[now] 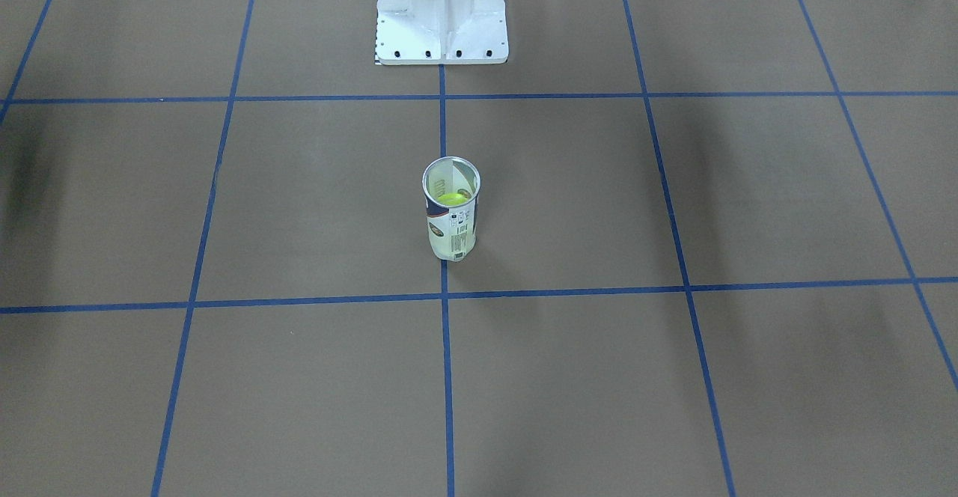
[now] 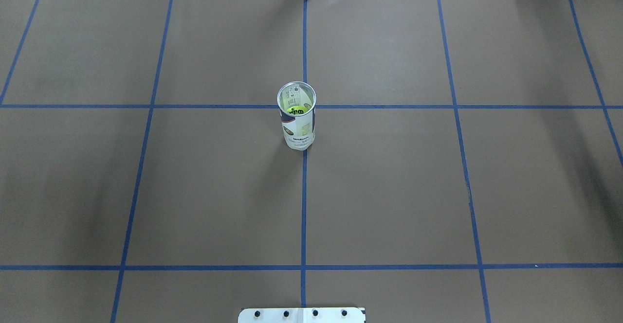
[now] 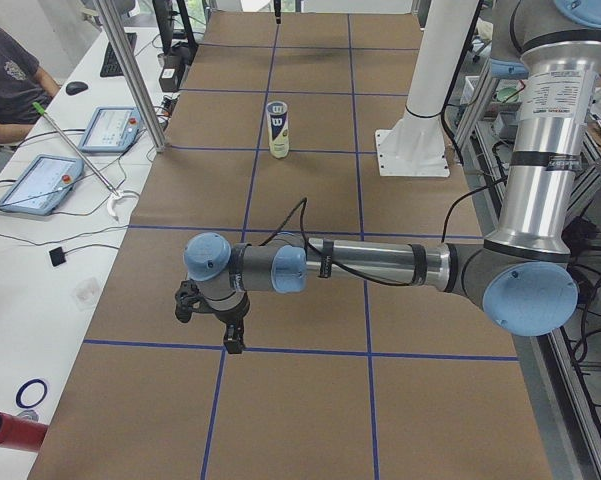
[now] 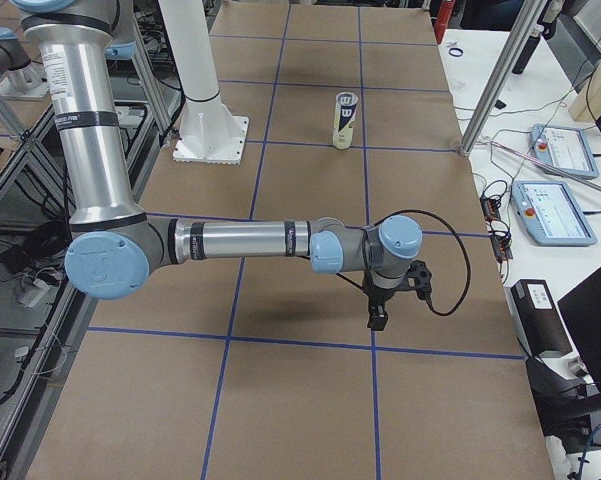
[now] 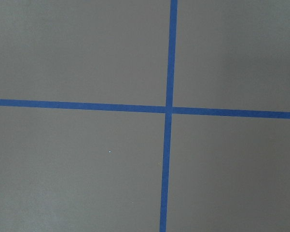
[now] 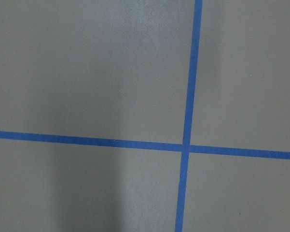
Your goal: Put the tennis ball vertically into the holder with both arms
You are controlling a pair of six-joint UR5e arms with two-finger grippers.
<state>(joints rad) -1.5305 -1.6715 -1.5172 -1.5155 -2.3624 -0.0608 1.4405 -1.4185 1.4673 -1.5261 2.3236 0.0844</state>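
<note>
Item: holder [image 2: 297, 118], a clear tennis-ball can with a white and navy label. It stands upright with its mouth open at mid-surface, its base on the centre line of blue tape [image 2: 303, 206] and on the near side of the far cross line. Contents: one yellow-green tennis ball [image 2: 295, 110] with black print, seen inside through the open mouth; its depth in the can cannot be judged. Support: brown paper-covered surface [image 2: 389, 191] divided into a grid by the tape. The white robot base [image 1: 441, 14] is at the near edge, in line with the holder. Left arm [image 3: 380, 265]: forearm stretched level over the left end of the surface. The left gripper [image 3: 232, 335] points down beside a tape crossing, well apart from the holder. Right arm [image 4: 240, 242]: the same pose at the right end, with the right gripper [image 4: 378, 315] pointing down. Fingers: both pairs show only small in the side views. Whether they are parted or closed cannot be told, and nothing is seen in them. Wrist views: bare surface and one tape crossing each.
</note>
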